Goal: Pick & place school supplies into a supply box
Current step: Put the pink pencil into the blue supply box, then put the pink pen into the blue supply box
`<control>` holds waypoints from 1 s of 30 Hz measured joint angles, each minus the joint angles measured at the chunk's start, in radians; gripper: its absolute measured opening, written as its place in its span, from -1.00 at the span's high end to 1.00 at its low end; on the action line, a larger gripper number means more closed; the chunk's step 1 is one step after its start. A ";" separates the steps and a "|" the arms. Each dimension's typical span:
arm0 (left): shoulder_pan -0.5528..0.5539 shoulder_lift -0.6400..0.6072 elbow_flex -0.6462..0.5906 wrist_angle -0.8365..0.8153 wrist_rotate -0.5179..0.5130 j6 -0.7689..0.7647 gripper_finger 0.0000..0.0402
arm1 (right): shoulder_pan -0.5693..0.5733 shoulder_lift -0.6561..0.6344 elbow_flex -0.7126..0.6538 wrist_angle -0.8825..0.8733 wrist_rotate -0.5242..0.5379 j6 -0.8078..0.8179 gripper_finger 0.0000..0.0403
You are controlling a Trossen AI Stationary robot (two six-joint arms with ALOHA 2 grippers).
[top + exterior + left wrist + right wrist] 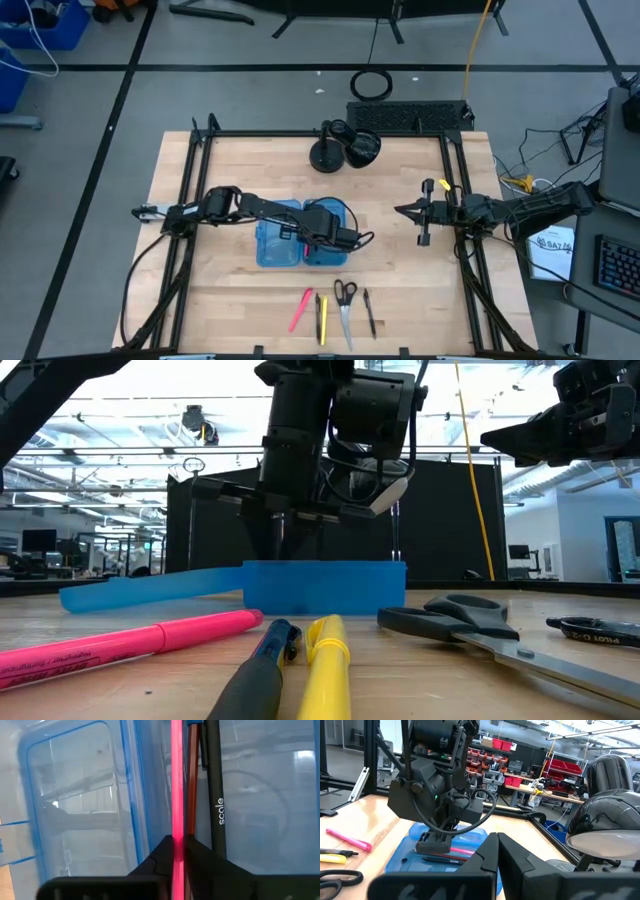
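Observation:
The translucent blue supply box (pixel 272 245) lies open at mid-table. My left gripper (pixel 322 232) points down into its right half, shut on a pink-red pen (pixel 176 780). A black pen (pixel 215 795) and a thin reddish-brown pencil (pixel 193 780) lie beside that pen in the box. On the table near the front edge lie a pink highlighter (pixel 300 310), a black pen and a yellow pen (pixel 322 318), scissors (pixel 345 300) and another black pen (pixel 370 312). My right gripper (pixel 400 211) is shut and empty, raised to the right of the box. My left gripper pinches the pink-red pen's shaft (pixel 176 837) between its two fingers. The fingers come from above, pointing down, and lie across the pen. The pen lies about level, low in the box's right half (pixel 462 851), next to the black pen.
A black desk lamp (pixel 340 148) stands at the far middle of the table and shows close beside my right gripper in the right wrist view (pixel 610 810). Black frame rails (pixel 200 170) run along the table's left and right sides. Bare wood lies between the box and the loose supplies.

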State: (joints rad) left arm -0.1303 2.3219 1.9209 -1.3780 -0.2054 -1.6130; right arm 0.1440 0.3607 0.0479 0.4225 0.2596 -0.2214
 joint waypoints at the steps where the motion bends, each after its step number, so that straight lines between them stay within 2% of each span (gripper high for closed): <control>1: 0.000 0.000 0.000 0.000 0.008 0.005 0.71 | 0.000 0.000 0.000 0.000 0.000 0.000 1.00; 5: 0.000 0.000 0.000 0.000 0.033 0.012 0.60 | 0.000 0.000 0.000 0.000 0.000 0.000 1.00; 14: -0.003 -0.038 0.007 -0.037 0.029 0.068 0.57 | 0.000 0.000 0.000 0.000 0.000 0.000 1.00; 23: -0.080 -0.195 0.048 -0.029 -0.251 0.114 0.56 | 0.000 -0.001 0.000 -0.001 0.001 0.000 1.00; 27: -0.221 -0.286 0.051 -0.006 -0.362 0.137 0.56 | 0.000 0.000 0.000 -0.013 0.001 -0.001 1.00; 30: -0.362 -0.335 0.052 0.032 -0.470 0.063 0.56 | 0.000 -0.001 0.000 -0.017 0.001 -0.001 1.00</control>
State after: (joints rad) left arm -0.4924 1.9864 1.9726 -1.3459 -0.6758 -1.5496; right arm 0.1437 0.3602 0.0479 0.4060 0.2604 -0.2222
